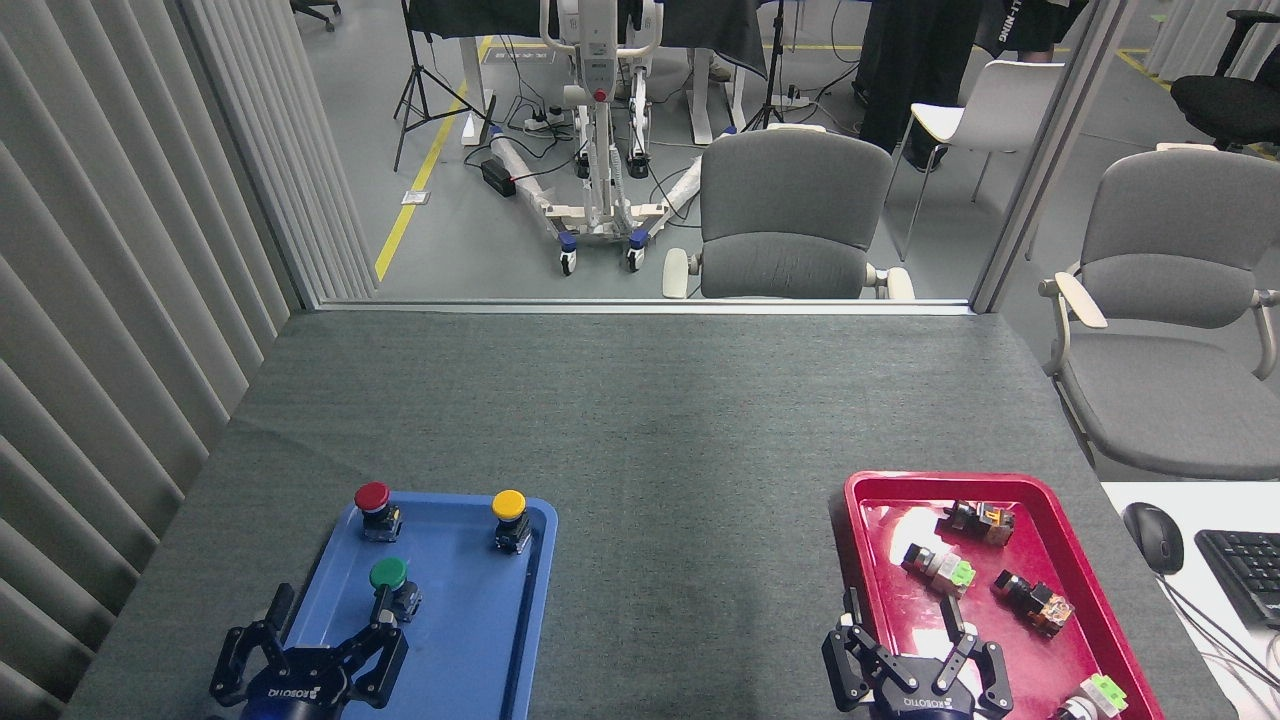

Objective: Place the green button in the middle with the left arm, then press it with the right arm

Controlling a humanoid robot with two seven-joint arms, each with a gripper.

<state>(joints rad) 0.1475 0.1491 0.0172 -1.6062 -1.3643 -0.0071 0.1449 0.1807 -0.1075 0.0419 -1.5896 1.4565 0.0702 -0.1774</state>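
The green button [390, 584] stands upright in the blue tray [480, 640], near its left middle. My left gripper [322, 625] is just below it at the tray's near left corner, fingers spread open, one fingertip [384, 612] close beside the button's body without gripping it. My right gripper [912, 640] hovers open over the near end of the red tray [1040, 560], holding nothing. The middle [690, 540], dark grey felt between the two trays, is bare.
A red-capped button [373, 508] and a yellow-capped button [510, 518] stand at the far end of the blue tray. Several small switch parts [938, 566] lie in the red tray. A mouse [1153, 536] and keyboard [1245, 575] sit at the right edge.
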